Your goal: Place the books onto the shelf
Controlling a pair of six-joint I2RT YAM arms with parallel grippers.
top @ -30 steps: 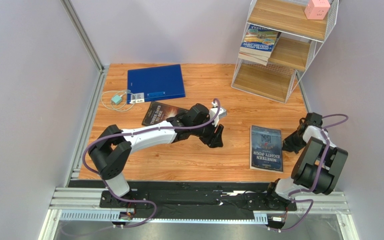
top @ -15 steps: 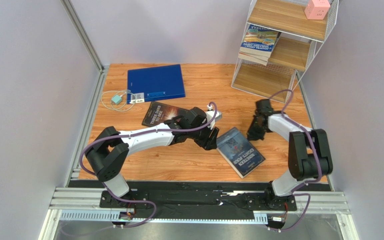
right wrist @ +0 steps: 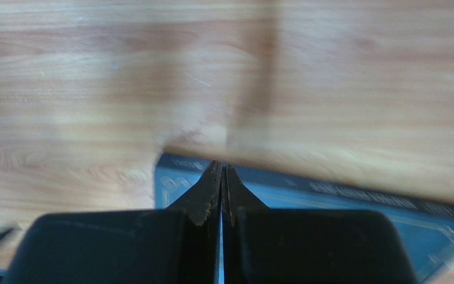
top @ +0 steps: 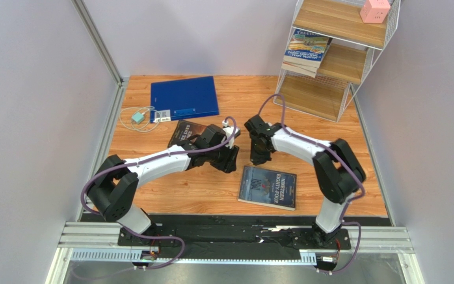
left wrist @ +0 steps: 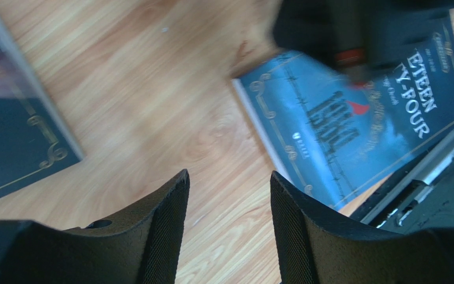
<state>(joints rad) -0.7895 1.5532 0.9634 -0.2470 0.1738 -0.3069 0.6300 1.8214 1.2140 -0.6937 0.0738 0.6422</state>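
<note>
Nineteen Eighty-Four now sits mid counter, shoved left by my clenched right jaws; left jaws hang open, empty, moving away from it.

I count one navy book and one dark book on the table, a stack I can't count on the one shelf, one binder, one pink cube and one teal gadget.

Top cam — high above the near edge, looks down over the whole tabletop. Left wrist cam looks down past the left tool, close in. Right wrist cam looks past the right tool — closer still. All three share the navy book.
</note>
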